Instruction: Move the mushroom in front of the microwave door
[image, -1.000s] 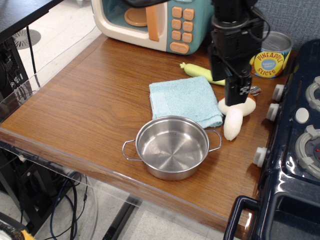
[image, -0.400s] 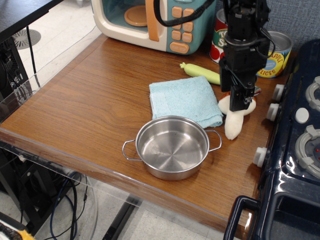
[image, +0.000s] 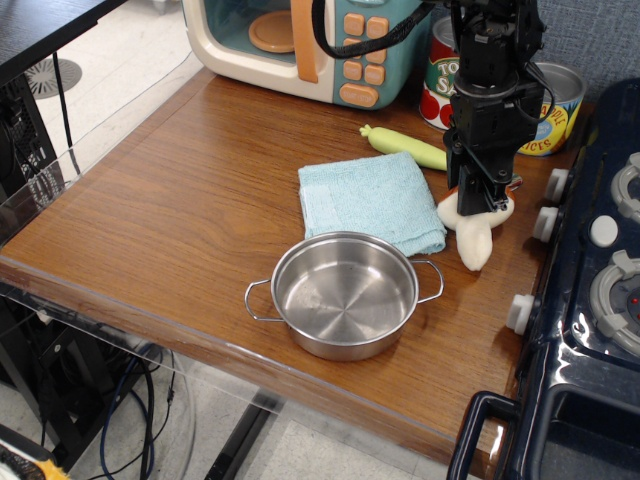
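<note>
The claw stands straight down over the cap end of the mushroom, its dark fingers at the cap; whether they have closed on it cannot be told. The mushroom lies on the wooden tabletop at the right, just right of the light blue cloth, cream stem pointing near. The microwave door is far left, well apart from the mushroom, behind the steel pot

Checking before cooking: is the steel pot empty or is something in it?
Empty. The pot shows only its bare shiny bottom; the mushroom lies outside on the table.
</note>
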